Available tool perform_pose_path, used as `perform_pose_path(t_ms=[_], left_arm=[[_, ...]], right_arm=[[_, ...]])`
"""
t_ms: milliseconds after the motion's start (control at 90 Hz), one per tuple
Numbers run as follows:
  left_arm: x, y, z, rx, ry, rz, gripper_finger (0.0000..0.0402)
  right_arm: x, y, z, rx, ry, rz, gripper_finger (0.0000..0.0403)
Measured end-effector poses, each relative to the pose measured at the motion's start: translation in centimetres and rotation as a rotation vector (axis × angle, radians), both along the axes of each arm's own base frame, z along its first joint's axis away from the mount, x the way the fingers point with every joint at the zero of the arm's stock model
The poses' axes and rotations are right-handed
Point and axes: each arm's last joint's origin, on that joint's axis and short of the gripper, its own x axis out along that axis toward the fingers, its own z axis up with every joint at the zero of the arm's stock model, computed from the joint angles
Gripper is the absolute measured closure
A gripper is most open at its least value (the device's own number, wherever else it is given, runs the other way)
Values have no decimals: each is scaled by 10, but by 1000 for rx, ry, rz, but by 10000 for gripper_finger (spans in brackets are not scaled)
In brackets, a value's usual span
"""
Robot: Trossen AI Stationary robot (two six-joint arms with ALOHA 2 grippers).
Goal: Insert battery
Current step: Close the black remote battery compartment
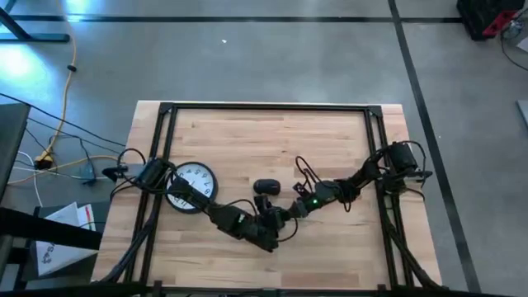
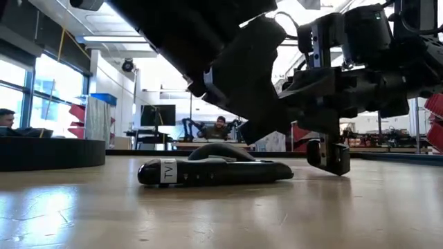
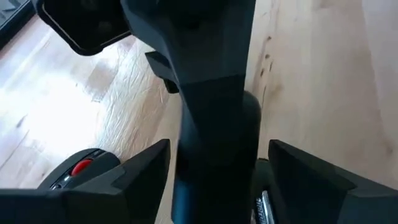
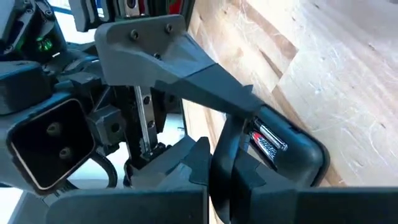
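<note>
My left gripper (image 3: pixel 217 171) is shut on a black remote (image 4: pixel 301 158) on the near middle of the table. The remote's compartment is open, with a battery (image 4: pixel 267 143) lying in it. My right gripper (image 4: pixel 214 165), fingers close together, comes in from the right, and its tips stand at the battery's end. In the low view the right gripper (image 2: pixel 329 158) points down, just above the wood. A black computer mouse lies flat on the table beyond them. My left gripper pinches the black remote by its two long sides (image 3: pixel 186 177) between its two fingers (image 3: pixel 146 171), which lie across it. The remote rests on the table with its open compartment facing my right gripper. My right gripper has its shut fingertips (image 4: pixel 233 146) at the battery's end in the compartment; I cannot tell whether they touch it.
A round wall clock (image 1: pixel 191 186) lies flat on the left part of the table under my left arm. The computer mouse (image 1: pixel 266 188) lies just beyond the two grippers. Bare wood (image 1: pixel 272 132) spreads across the far half of the table. People sit in the room behind.
</note>
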Motion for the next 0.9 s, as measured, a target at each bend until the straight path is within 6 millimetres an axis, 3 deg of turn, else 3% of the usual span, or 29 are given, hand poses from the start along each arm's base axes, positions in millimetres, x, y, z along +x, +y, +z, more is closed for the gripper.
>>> perform_pose_path(t_ms=[644, 900], left_arm=[[-1, 3, -3, -30, 32, 16, 148], [-2, 4, -3, -34, 32, 21, 183]], right_arm=[[-1, 5, 2, -7, -24, 13, 403], [-1, 5, 2, 8, -17, -10, 403]])
